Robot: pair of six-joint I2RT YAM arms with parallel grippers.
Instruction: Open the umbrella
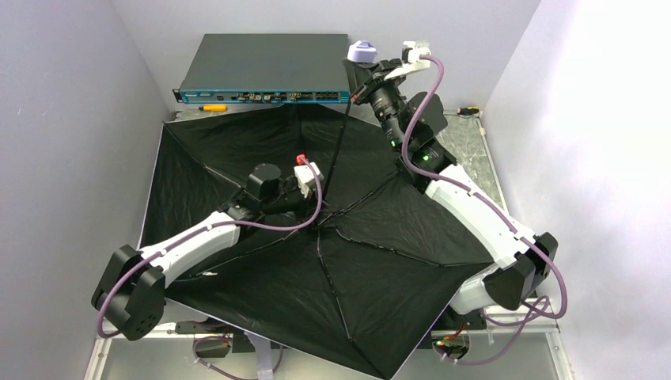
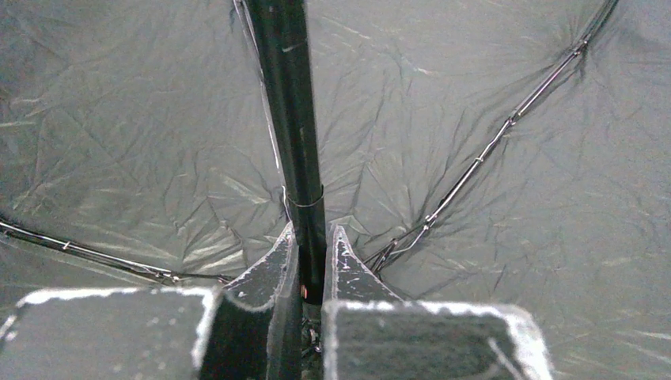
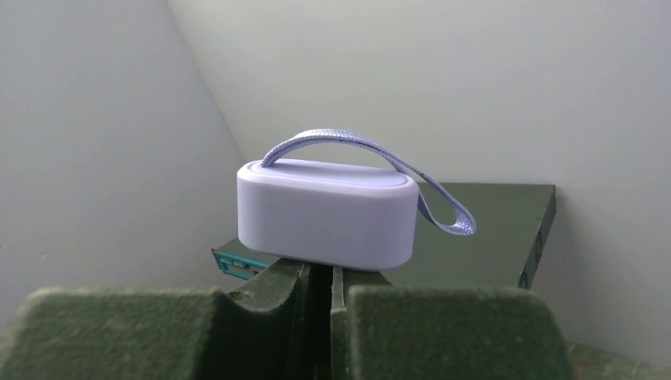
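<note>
The umbrella (image 1: 237, 150) lies spread wide over the table, black lining and ribs facing up, its pale edge showing at the front. Its thin black shaft (image 1: 340, 146) rises from the hub toward the back right and ends in the lilac knob handle (image 1: 361, 53). My left gripper (image 1: 312, 207) is shut on the shaft just above the hub; in the left wrist view the gripper (image 2: 312, 237) pinches the shaft (image 2: 293, 119). My right gripper (image 1: 360, 91) is shut on the shaft right under the handle, which shows in the right wrist view (image 3: 328, 210) with its strap (image 3: 443, 214) above the gripper (image 3: 322, 269).
A dark network switch (image 1: 265, 67) stands at the back, just behind the canopy's far edge. A yellow-handled tool (image 1: 212, 107) lies in front of it. Another small tool (image 1: 468, 111) lies at the back right. Grey walls close in on the left, back and right.
</note>
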